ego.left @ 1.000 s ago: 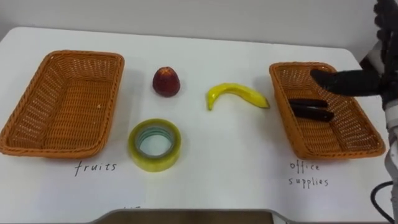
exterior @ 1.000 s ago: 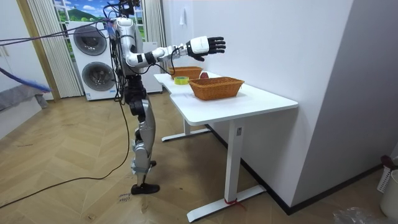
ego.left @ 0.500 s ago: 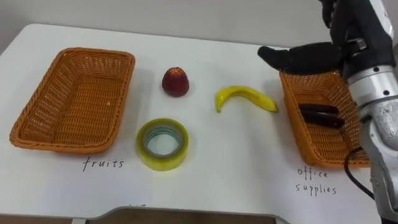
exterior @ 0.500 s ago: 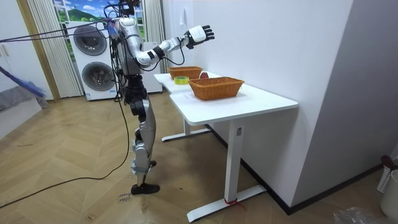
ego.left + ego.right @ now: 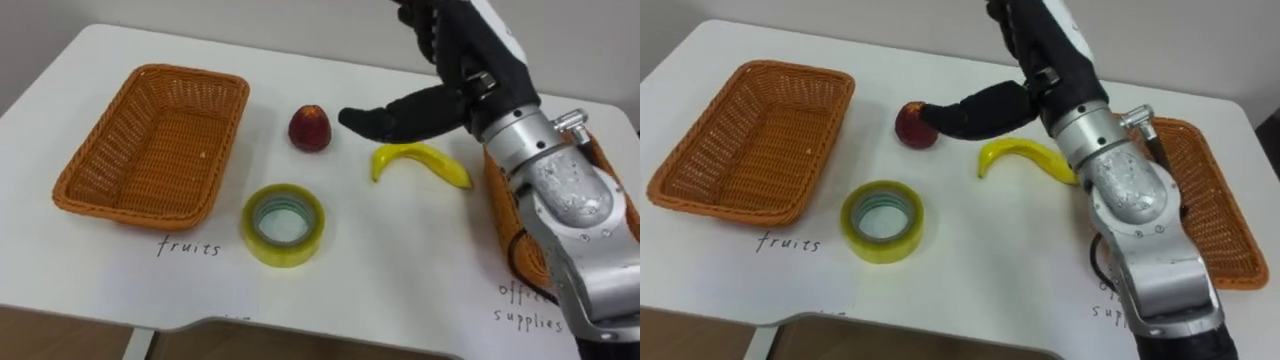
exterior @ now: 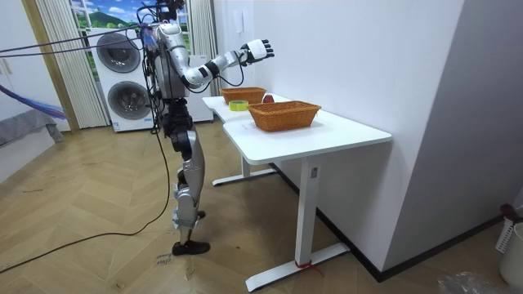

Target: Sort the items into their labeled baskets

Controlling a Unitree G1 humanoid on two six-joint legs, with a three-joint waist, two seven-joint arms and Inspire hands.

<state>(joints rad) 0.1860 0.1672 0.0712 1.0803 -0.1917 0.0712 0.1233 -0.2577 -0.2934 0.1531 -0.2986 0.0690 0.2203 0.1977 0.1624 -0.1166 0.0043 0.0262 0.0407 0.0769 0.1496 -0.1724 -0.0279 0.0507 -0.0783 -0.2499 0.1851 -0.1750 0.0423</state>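
Our right hand [image 5: 455,80] hovers wide and empty, the banana [image 5: 425,158] on the table [image 5: 400,260] at its six o'clock, lying nine-to-three, fruit basket [image 5: 225,145] well off at nine.

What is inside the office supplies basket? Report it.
The office supplies basket shows bare wicker where it is visible. The right arm covers its left side, so anything lying there is hidden.
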